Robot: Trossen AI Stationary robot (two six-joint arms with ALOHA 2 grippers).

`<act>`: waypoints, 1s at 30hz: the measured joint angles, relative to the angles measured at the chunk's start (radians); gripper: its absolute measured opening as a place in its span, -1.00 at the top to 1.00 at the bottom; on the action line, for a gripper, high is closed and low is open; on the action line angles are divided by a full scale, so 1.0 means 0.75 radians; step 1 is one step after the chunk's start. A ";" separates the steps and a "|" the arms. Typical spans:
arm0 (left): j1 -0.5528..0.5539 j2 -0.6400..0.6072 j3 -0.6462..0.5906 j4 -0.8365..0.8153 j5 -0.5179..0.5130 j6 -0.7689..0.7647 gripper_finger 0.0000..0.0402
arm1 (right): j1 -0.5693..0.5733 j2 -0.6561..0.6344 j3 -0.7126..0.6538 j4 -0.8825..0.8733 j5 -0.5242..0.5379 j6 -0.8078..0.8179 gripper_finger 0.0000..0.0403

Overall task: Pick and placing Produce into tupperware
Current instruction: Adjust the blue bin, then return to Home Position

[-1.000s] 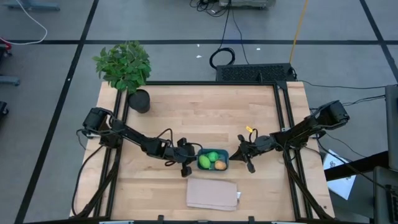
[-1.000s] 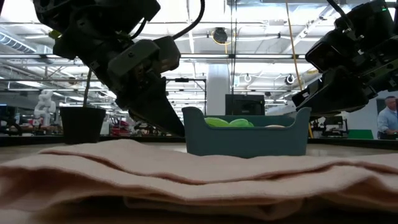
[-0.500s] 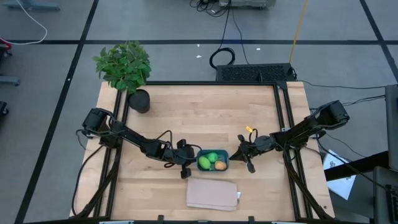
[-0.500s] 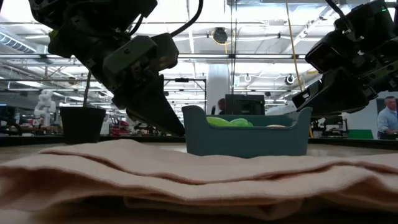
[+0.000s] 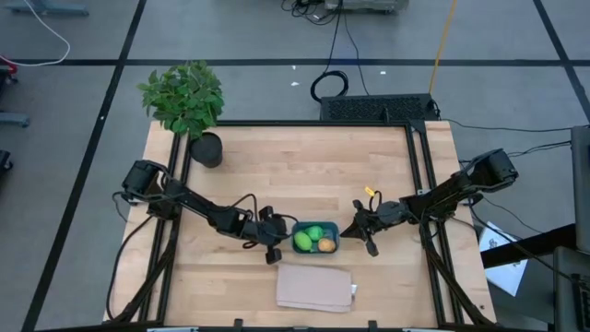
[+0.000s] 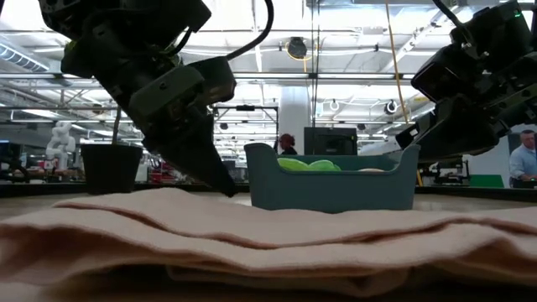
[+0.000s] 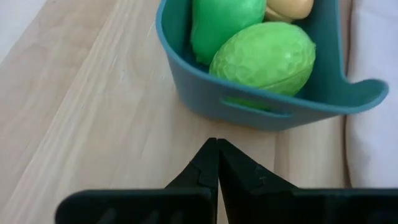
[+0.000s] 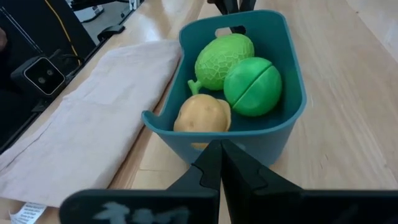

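The teal tupperware (image 5: pixel 315 237) sits on the wooden table just beyond the beige cloth, near the front middle. All three pieces of produce lie inside it: a textured green one (image 8: pixel 224 59), a smooth green one (image 8: pixel 252 87) and an orange-tan one (image 8: pixel 202 115). My left gripper (image 5: pixel 272 240) is shut, low over the table just left of the container; its own view shows the fingertips (image 7: pixel 216 148) a short way from the container's wall (image 7: pixel 249 107). My right gripper (image 5: pixel 359 231) is shut and hovers just right of the container, pointing at its end wall (image 8: pixel 249 140).
A folded beige cloth (image 5: pixel 315 288) lies near the table's front edge, right in front of the container. A potted plant (image 5: pixel 184 97) stands at the far left corner. A black box (image 5: pixel 378 108) sits at the far edge. Bare wood lies between the container and the far edge.
My left gripper has drawn back a little from the container toward the table's left edge and dipped lower, staying shut. The container, the produce and my right arm have kept still.
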 joint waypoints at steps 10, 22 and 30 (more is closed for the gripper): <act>-0.060 -0.173 0.000 -0.271 -0.153 0.026 0.97 | -0.010 -0.092 -0.064 -0.003 0.001 0.023 1.00; -0.111 -0.451 -0.059 -0.488 -0.394 0.218 0.98 | -0.108 -0.465 -0.241 0.007 0.012 -0.021 1.00; -0.127 -0.780 -0.312 -0.149 -0.455 0.424 0.98 | -0.174 -0.649 -0.268 -0.050 0.004 -0.081 1.00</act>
